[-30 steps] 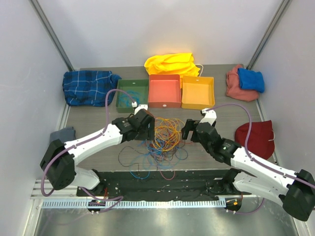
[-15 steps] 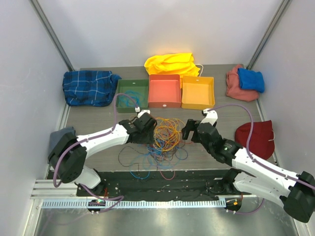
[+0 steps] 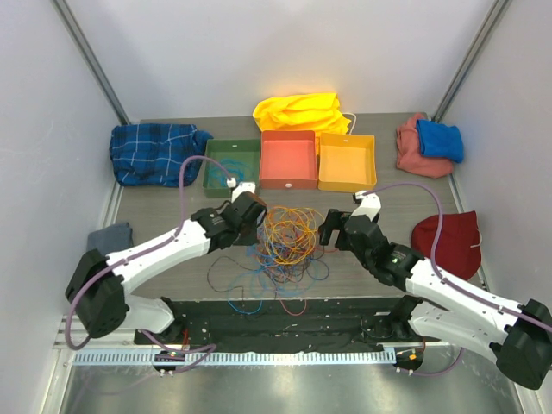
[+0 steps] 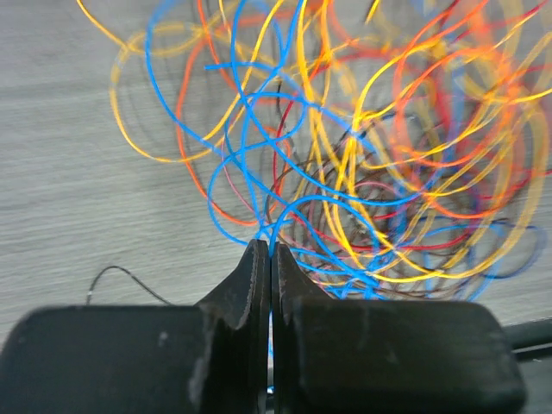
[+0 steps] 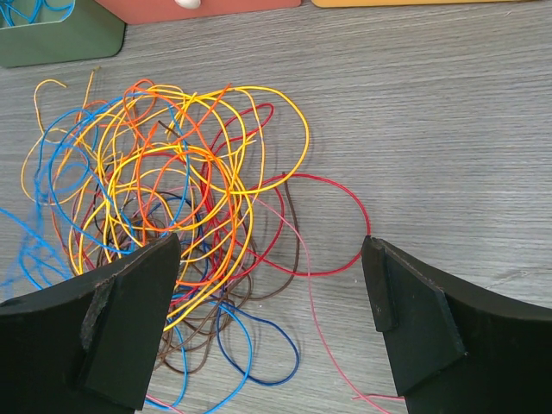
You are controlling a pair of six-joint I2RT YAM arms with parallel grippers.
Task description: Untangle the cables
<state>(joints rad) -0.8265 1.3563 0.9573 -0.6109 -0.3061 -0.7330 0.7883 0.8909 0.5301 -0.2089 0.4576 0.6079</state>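
The cables (image 3: pixel 289 237) lie in one tangle of orange, yellow, blue, red and brown strands on the grey table between the two arms. My left gripper (image 3: pixel 253 216) is at the tangle's left edge. In the left wrist view its jaws (image 4: pixel 265 247) are pressed together with a thin blue cable (image 4: pixel 274 231) running down between them, and the blurred tangle (image 4: pixel 371 172) hangs just beyond. My right gripper (image 3: pixel 332 228) stands wide open at the tangle's right side. In the right wrist view the gripper (image 5: pixel 272 246) straddles a red loop (image 5: pixel 328 224) without touching it.
Green (image 3: pixel 231 164), red (image 3: pixel 287 159) and orange (image 3: pixel 347 161) bins stand in a row behind the tangle. Cloths lie around: blue plaid (image 3: pixel 155 153), yellow (image 3: pixel 302 110), pink and blue (image 3: pixel 429 142), a dark red hat (image 3: pixel 448 241), grey (image 3: pixel 108 235).
My left gripper went from open to shut, closing on a blue strand at the tangle's left edge, and drew back a little. The right arm has not moved.
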